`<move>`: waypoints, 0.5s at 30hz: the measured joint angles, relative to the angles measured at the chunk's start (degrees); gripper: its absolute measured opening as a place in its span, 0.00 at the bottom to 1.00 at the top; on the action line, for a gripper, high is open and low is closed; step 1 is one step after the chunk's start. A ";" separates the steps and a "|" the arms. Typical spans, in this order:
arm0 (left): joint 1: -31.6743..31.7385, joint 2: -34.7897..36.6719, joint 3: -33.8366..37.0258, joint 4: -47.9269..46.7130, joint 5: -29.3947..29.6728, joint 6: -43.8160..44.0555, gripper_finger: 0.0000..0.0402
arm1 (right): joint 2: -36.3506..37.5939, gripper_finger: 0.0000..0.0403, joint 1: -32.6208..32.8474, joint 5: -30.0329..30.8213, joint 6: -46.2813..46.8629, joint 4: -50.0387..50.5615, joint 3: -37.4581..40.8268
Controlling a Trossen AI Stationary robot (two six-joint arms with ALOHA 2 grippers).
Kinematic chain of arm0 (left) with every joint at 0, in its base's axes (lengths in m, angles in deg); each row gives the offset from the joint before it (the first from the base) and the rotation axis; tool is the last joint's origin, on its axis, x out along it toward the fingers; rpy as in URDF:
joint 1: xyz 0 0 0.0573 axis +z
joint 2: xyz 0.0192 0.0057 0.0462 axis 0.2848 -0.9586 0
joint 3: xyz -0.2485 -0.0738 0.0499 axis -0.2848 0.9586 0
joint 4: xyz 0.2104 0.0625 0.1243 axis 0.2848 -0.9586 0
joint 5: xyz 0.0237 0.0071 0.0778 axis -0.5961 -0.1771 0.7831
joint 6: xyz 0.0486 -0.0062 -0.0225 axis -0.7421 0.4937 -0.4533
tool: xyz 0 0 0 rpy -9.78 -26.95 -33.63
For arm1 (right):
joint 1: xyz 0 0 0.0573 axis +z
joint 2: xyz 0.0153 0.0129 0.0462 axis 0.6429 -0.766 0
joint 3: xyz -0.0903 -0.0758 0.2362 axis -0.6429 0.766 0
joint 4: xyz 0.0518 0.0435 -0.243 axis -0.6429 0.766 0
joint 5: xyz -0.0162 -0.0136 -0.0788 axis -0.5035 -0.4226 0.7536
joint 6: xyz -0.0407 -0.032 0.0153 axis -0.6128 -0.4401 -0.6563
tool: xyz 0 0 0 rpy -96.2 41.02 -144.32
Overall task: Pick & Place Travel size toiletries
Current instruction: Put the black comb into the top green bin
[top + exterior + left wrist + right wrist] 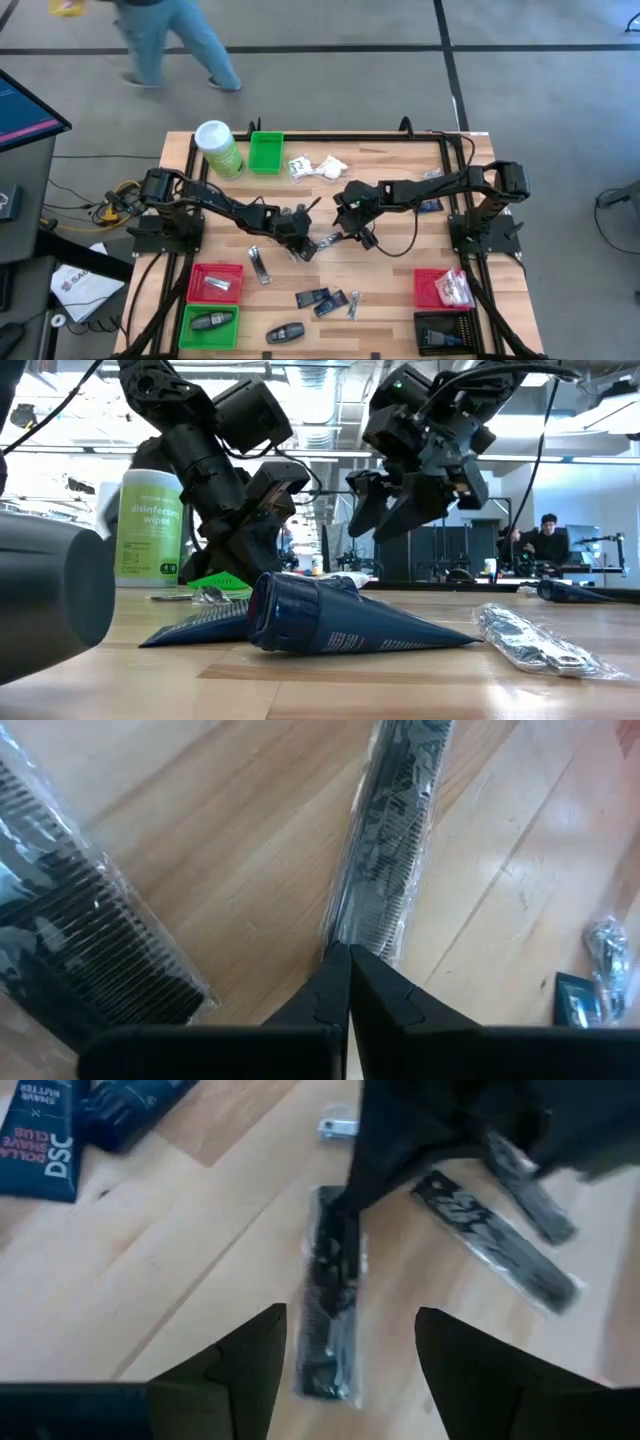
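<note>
A dark grey bottle (pixel 330 622) lies nearest. Mid-counter, the left gripper (pixel 347 982), fingers pressed together, nips a wrapped comb's (pixel 392 850) film; the right gripper (pixel 350 1370) hangs spread above. It looks light, slippery, best taken mid-length.

A tall green canister (pixel 219 150) with a white lid stands at the tabletop's (pixel 400 270) far left corner, just beside a green bin (pixel 266 153). Red bins (pixel 216 283) sit near both near corners. A person (pixel 170 40) walks the floor beyond.
</note>
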 joint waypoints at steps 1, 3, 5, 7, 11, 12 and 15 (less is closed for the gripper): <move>0.02 0.00 0.01 0.08 0.18 -0.23 0.00 | -0.55 0.53 0.42 0.31 0.02 0.15 0.00; -0.14 0.44 0.07 0.28 1.80 -1.77 0.00 | -1.46 0.53 1.34 0.94 0.46 0.31 0.13; -0.78 1.78 0.21 0.38 4.12 -2.41 0.00 | -2.30 0.53 2.20 1.08 0.73 0.05 0.05; -1.08 3.49 0.49 -0.91 6.88 -2.79 0.00 | -2.83 0.53 2.87 1.35 1.06 0.16 0.05; -1.25 6.64 0.56 -1.07 9.41 -3.60 0.00 | -2.72 0.55 3.35 3.66 1.99 -1.95 0.02; -1.23 7.04 0.41 -0.65 9.45 -3.64 0.00 | -2.72 0.55 3.17 4.59 2.48 -2.55 0.04; -1.25 6.79 0.51 -1.10 9.39 -3.96 0.00 | -2.72 0.56 2.49 5.53 3.12 -4.17 0.03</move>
